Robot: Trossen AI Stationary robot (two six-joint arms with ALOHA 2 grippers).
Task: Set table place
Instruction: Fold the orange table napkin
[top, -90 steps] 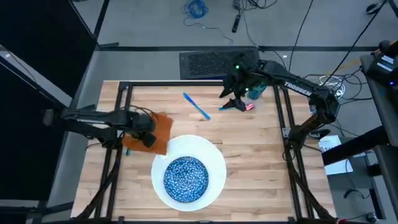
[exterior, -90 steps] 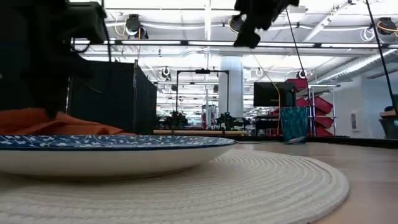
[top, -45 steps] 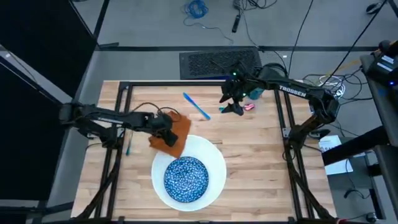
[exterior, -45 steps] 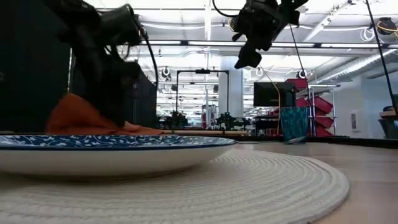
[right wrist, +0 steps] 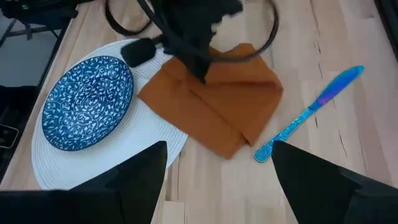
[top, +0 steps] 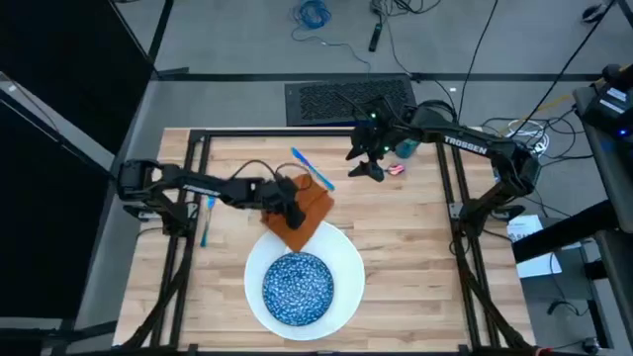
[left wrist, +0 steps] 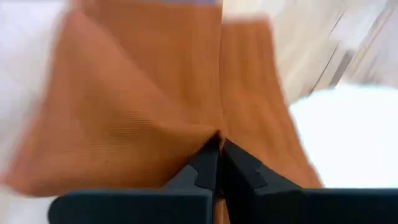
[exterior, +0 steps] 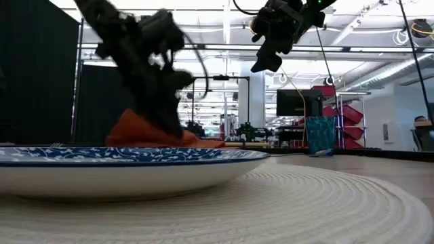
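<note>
Gripping orange napkin [top: 307, 210], left end effector [top: 290, 212]; cutlery [top: 313, 169] lying diagonal.

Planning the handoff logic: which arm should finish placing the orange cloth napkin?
Left. Its end effector is already shut on the orange cloth napkin, at the round white woven mat's edge. The right end effector hovers open over the table's far side.

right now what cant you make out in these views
- Teal cup: high view, mostly hidden behind the right arm; small and far off in the low view.
- Pink item beside the right end effector: too small to identify.
- Cutlery at the left rail: high view; type unclear.
- Napkin edges: left wrist view, blurred and cut off.
- Left end effector: shut on the napkin.
</note>
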